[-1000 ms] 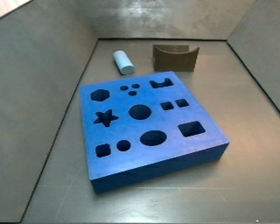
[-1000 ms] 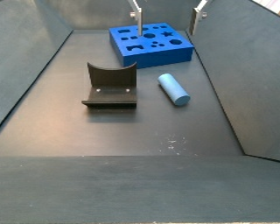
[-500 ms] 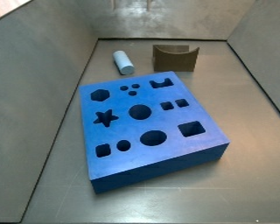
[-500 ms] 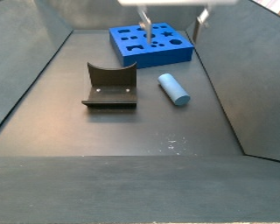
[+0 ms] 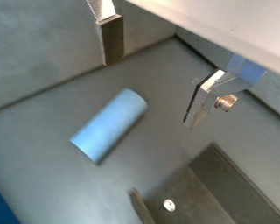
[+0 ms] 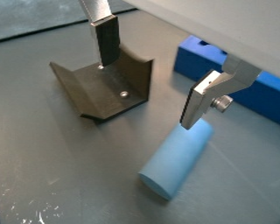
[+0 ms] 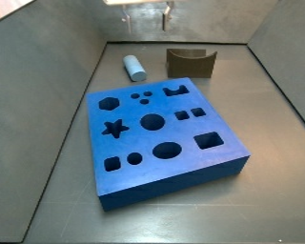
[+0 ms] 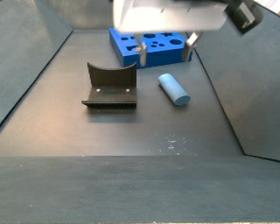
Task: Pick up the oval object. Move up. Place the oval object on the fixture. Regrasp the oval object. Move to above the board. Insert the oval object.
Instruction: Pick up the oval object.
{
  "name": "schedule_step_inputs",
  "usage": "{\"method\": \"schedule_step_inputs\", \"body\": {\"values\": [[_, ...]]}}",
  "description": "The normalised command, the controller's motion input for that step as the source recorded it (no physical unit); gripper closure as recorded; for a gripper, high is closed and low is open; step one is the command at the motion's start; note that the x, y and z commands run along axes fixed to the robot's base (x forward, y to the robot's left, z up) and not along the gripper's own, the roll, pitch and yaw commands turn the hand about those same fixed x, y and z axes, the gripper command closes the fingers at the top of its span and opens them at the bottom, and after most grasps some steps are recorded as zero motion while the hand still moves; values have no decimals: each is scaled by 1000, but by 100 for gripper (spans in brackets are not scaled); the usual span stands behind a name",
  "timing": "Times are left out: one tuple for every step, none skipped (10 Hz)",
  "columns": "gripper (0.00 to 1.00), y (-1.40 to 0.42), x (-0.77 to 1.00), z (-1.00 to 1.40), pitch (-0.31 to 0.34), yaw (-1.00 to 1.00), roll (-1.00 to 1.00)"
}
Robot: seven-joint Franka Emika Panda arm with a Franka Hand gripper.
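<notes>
Gripper [image 6: 149, 83], jaws wide and empty, hovers above the oval object [image 6: 174, 163] beside the fixture [image 6: 102, 85]; every step remains.

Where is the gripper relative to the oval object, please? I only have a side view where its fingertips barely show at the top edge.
Observer: In a wrist view the gripper is open and holds nothing; the oval object lies on the floor, clear of both fingers.
Operator: Thank you. Is the fixture free? I see only its back.
Observer: Yes. In a side view the fixture has nothing in its notch or on its base; the oval object lies beside it, not touching.
</notes>
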Motion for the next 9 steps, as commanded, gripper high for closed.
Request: {"method": "schedule_step_inputs", "body": {"values": [[0,0,249,-326,-51,-17,0],[0,0,-117,-171,-69,0,77],[0,-291,-520,-797,-143,86,244],[0,-394,-380,-820,-130,111,237],[0,-457,-594,-737,-183,254,224],[0,-414,-489,-629,-224,231,167],[0,0,3,0,6,0,0],[0,-43,-86,-509,-96,0,54],[0,0,-231,-923,-131,0,146]]}}
